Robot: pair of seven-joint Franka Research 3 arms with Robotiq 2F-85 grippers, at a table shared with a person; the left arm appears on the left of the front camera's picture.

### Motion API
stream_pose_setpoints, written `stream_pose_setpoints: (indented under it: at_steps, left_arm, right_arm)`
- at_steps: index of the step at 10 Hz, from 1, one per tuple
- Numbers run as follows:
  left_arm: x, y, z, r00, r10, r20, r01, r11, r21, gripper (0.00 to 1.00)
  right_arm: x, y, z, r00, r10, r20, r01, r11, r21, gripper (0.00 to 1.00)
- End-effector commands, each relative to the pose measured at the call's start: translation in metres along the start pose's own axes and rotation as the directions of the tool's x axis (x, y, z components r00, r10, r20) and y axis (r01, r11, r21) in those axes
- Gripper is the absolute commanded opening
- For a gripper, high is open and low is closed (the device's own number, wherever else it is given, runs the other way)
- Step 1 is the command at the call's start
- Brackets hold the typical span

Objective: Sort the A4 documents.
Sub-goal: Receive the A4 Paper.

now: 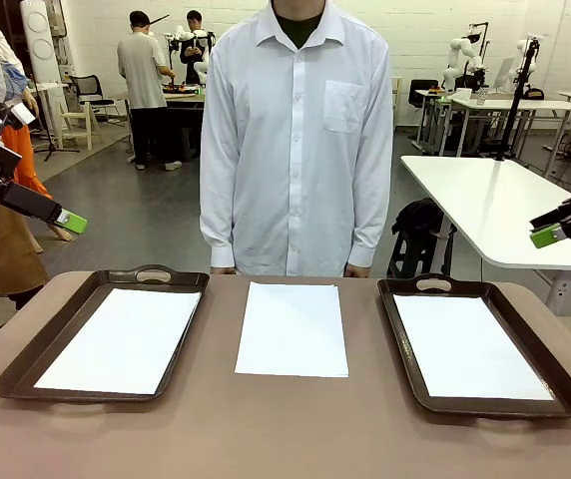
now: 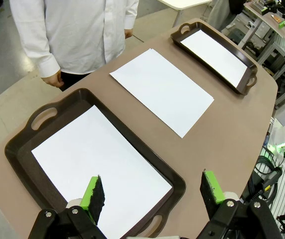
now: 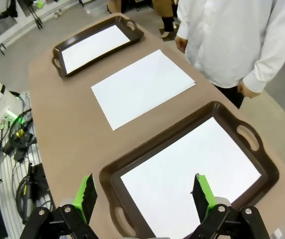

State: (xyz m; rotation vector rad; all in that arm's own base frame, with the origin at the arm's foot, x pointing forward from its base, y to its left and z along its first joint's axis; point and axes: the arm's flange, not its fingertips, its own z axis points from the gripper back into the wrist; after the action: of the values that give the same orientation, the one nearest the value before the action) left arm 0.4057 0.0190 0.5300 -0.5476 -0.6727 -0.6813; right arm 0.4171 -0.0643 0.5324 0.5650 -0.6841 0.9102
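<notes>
**three white sheets on the tabletop, both hands wide open and empty**

the a4 documents lie in a row across the brown tabletop [image 1: 285,434]. the left sheet [image 1: 121,337] lies flat inside the left tray [image 1: 26,371]. the right sheet [image 1: 468,344] lies flat inside the right tray [image 1: 398,339]. the middle sheet [image 1: 292,327] lies bare on the tabletop between the trays, touching neither. each tray's raised dark rim and handles stand all round its sheet.

a person in a white shirt [image 1: 300,140] stands close against the far edge, right behind the middle sheet, with cuffs hanging at the edge. a white table [image 1: 495,210] stands behind on the right, and other people are at a table farther back.

the left hand [image 2: 152,194] hangs above the near end of the left tray, its fingers spread wide with nothing between them. the right hand [image 3: 143,195] hangs the same way above the right tray, fingers wide apart and holding nothing.

in the front view both arms are cut off by the picture's sides. in the wrist views the fingers cover part of each tray's near rim. each white rectangle looks like a single sheet, but it may be a thin stack; the edges are too fine to tell.
</notes>
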Motion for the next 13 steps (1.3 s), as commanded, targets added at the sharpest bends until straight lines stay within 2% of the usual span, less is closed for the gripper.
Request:
stream_pose_setpoints:
  at_steps: [1, 13]
  left_arm:
    - [-0.0005, 0.0001, -0.0001, 1.0, -0.004, -0.004, 0.004, 1.0, 0.0, 1.0]
    - [-0.0005, 0.0001, -0.0001, 1.0, -0.004, -0.004, 0.004, 1.0, 0.0, 1.0]
  right_arm:
    - [0.0014, 0.0014, 0.0016, 1.0, 0.017, 0.003, -0.017, 1.0, -0.003, 1.0]
    - [0.0014, 0.0014, 0.0016, 1.0, 0.017, 0.003, -0.017, 1.0, -0.003, 1.0]
